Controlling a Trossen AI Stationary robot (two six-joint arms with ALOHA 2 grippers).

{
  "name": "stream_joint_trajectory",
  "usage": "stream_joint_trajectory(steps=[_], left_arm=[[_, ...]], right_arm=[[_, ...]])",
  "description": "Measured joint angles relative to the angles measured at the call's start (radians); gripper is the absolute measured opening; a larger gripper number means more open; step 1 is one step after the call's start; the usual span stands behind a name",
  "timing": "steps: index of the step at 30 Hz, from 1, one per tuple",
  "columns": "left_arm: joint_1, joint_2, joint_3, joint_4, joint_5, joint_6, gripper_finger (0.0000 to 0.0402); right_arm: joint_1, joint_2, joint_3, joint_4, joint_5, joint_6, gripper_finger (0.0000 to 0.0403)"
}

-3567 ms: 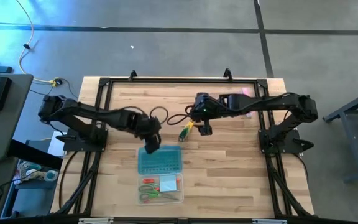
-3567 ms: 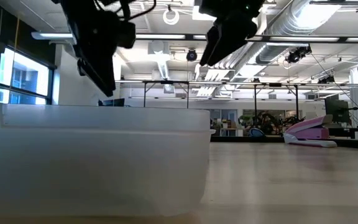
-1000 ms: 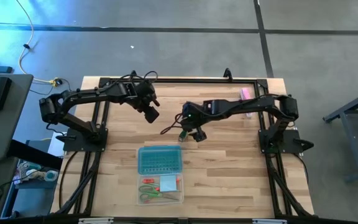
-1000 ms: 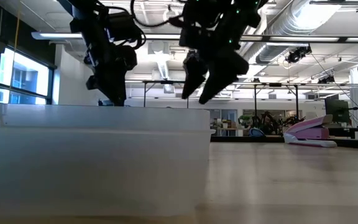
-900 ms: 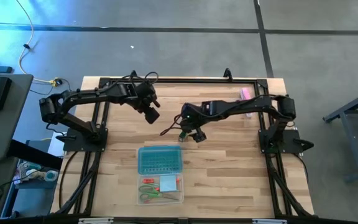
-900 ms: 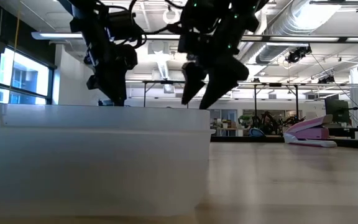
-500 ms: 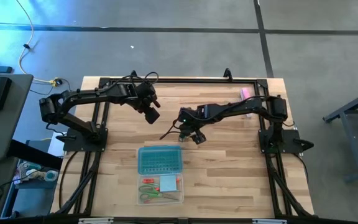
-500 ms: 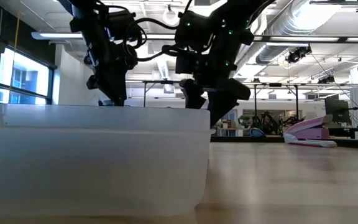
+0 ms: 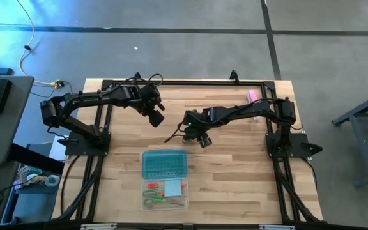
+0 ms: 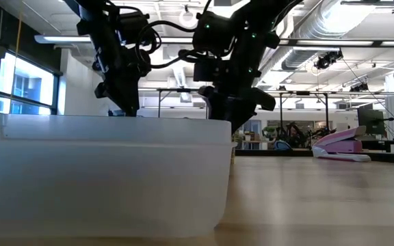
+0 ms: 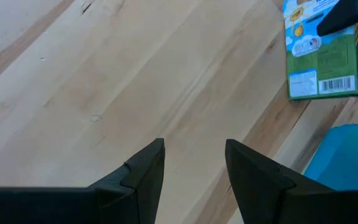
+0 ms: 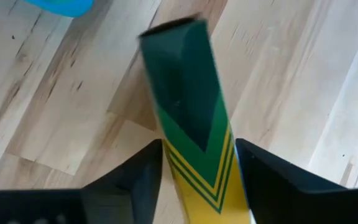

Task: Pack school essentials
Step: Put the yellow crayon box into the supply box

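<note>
Arms: two, dark, jointed, showing matte black.
Cables: black loops running along the left arm (image 9: pixel 101 97).
Lights: small green dots glowing on the right arm (image 9: pixel 248 112).
Fingers (image 11: pixel 143 171): black, wedge-shaped.

Pink bar (image 9: pixel 252 96) at table (image 9: pixel 235 172) far edge; teal-lidded box (image 9: pixel 165 164) near front.

Overhead looks straight down, low camera skims level; both share the clear box (image 9: pixel 165 192).
</note>
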Motion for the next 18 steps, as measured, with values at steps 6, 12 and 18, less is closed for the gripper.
stream_joint_trajectory(steps=[6, 12, 18], left_arm=[[0.0, 0.0, 0.0, -0.004, 0.0, 0.0, 0.0158], [0.001, 0.0, 0.0, -0.074, 0.071, 0.081, 0.0158], [-0.008, -0.012, 0.0, -0.138, 0.15, 0.151, 0.0158]], right_arm=[[0.0, 0.0, 0.0, -0.023, -0.008, 0.008, 0.0154], [-0.016, -0.021, 0.0, -0.042, -0.101, 0.105, 0.0139], [-0.054, -0.06, 0.0, -0.044, -0.159, 0.2, 0.0138]])
